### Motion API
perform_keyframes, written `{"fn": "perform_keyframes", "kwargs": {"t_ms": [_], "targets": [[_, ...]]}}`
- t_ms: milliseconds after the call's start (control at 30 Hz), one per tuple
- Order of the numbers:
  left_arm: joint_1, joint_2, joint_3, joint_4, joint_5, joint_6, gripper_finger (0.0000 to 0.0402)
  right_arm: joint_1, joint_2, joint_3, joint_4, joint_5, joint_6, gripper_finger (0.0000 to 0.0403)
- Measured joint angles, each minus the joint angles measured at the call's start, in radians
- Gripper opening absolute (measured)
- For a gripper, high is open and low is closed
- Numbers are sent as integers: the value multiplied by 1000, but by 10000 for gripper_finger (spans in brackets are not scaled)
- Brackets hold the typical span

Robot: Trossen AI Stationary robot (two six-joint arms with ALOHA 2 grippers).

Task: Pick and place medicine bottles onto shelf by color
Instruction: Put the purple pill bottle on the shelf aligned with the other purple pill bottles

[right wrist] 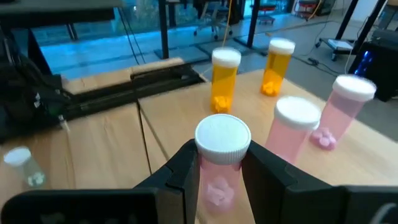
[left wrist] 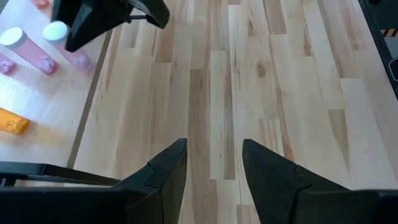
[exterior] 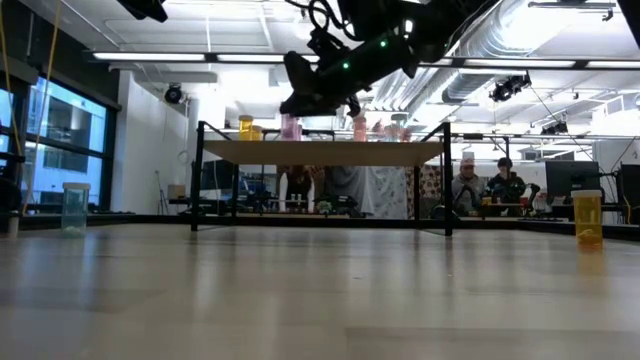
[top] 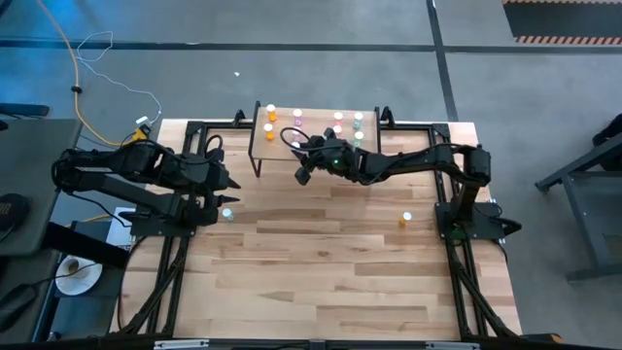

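The right gripper [right wrist: 219, 171] is up over the front edge of the shelf [top: 262, 146], and its two fingers [right wrist: 180, 168] pinch a pink bottle [right wrist: 221, 165] by its sides, just under the white cap. In the low view this gripper [exterior: 322, 100] hangs a little above the shelf top [exterior: 325, 152], near the left half.

More bottles stand on the shelf — two orange ones [right wrist: 225, 79] side by side at the far left end, and two pink ones [right wrist: 292, 130] just beside the held one. From above, more bottles [top: 358, 122] stand toward the right end of the shelf; their colors are hard to tell.

Two bottles are on the table [top: 330, 272], well apart from the shelf. A teal one [top: 227, 214] stands near the left arm, and an orange one [top: 406, 220] stands near the base of the right arm.

The left gripper [left wrist: 214, 168] waits at the left side of the table. Its fingers [left wrist: 168, 171] are spread with a gap between them, and only bare wood shows in the gap — they hold nothing.
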Motion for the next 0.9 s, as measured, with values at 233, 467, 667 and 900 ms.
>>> {"fn": "perform_keyframes", "kwargs": {"t_ms": [233,467,667,900], "targets": [[0,0,0,0,0,0,147,-5,-4,0,5,-8,3,94],[0,0,0,0,0,0,147,-5,-4,0,4,-14,3,94],[0,0,0,0,0,0,147,-5,0,0,5,-14,8,94],[0,0,0,0,0,0,147,-7,2,0,2,-9,23,94]]}}
